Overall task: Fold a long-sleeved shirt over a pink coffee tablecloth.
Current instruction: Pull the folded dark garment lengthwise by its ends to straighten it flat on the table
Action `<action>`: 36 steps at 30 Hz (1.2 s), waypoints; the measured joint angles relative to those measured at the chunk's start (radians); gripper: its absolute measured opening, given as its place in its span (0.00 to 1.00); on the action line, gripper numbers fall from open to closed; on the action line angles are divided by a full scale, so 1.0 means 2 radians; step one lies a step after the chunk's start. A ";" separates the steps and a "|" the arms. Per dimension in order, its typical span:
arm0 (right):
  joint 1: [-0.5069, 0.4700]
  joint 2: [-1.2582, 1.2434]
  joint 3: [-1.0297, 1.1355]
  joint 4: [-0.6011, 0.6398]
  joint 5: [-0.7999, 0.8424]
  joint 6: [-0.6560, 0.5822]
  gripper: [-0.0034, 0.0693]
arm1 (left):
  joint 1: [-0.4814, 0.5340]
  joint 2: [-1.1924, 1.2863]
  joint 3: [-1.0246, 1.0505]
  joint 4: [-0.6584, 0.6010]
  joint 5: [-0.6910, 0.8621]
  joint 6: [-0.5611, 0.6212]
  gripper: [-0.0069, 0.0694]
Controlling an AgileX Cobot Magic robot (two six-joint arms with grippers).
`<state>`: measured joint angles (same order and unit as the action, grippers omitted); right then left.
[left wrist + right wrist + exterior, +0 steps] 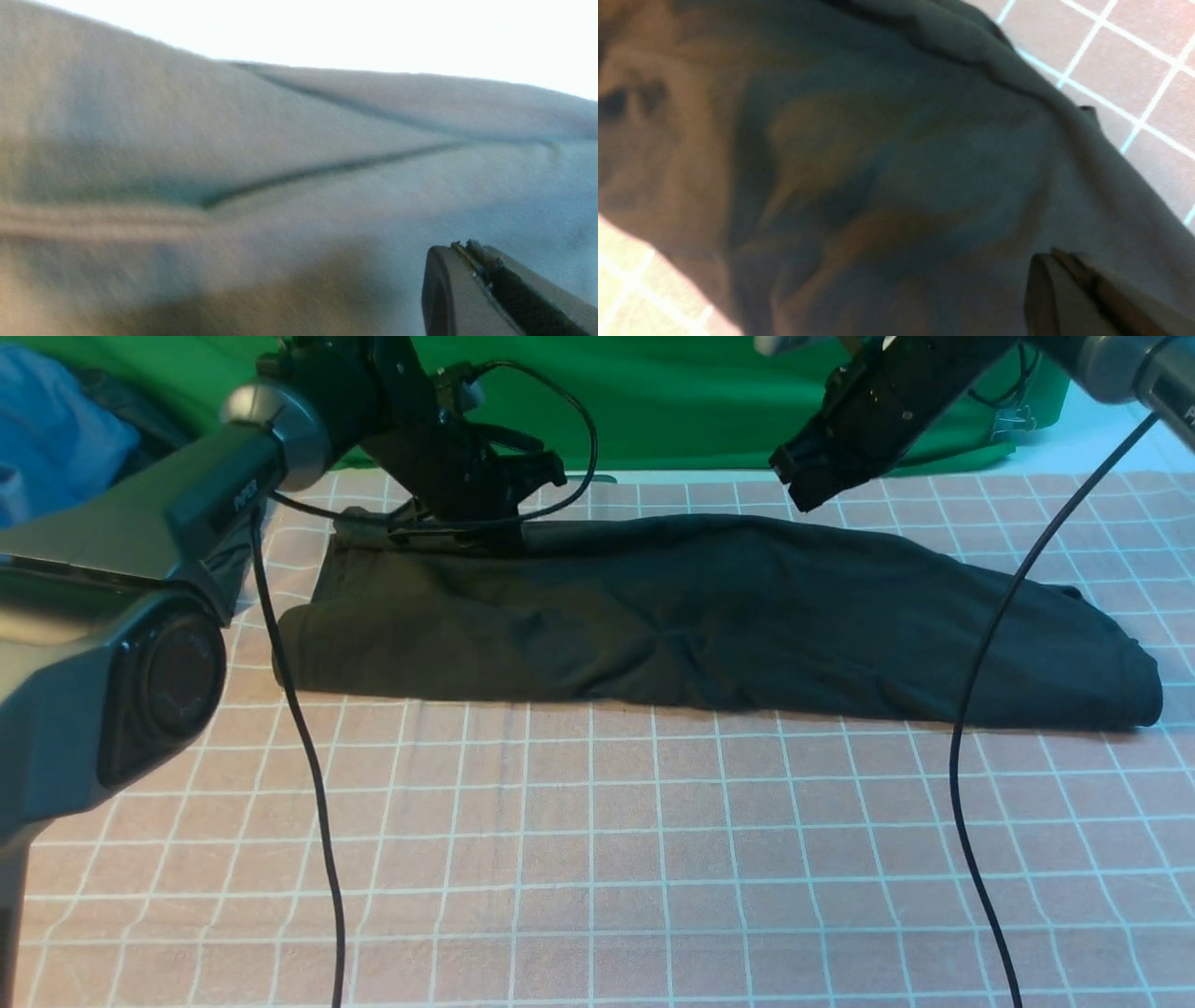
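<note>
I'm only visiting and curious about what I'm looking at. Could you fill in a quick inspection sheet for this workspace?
Surface: pink coffee tablecloth with a white grid, lying mostly flat.
Job's things: long-sleeved shirt, black, folded into a long band across the cloth's far half.
Clutter: blue garment at the far left, beyond the cloth.
Hands: left hand shut, low at the shirt's far left edge; whether it pinches cloth cannot be told. Right hand shut, in the air above the shirt's far edge, holding nothing.
Cables: two black cables hang in front of the shirt, one on the left, one on the right.
Surroundings: green cloth behind.
</note>
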<state>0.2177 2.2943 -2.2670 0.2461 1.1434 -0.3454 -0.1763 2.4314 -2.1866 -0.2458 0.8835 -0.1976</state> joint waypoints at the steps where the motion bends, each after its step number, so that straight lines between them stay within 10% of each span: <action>1: 0.000 -0.002 0.000 0.007 0.004 0.000 0.10 | 0.000 0.007 0.000 0.011 -0.003 0.000 0.11; 15: 0.010 -0.011 0.000 0.087 0.035 -0.013 0.10 | 0.009 0.029 0.000 0.123 -0.215 -0.023 0.11; 25: 0.005 -0.057 0.000 0.057 0.038 -0.008 0.10 | 0.022 -0.055 -0.016 0.123 0.066 -0.041 0.11; 36: -0.019 -0.180 0.163 -0.023 0.037 0.019 0.10 | 0.065 -0.178 0.151 0.129 0.123 -0.058 0.11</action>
<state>0.1807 1.9342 -1.9411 0.2004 1.2180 -0.3079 -0.0467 2.0747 -1.8854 0.0124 1.1294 -0.3139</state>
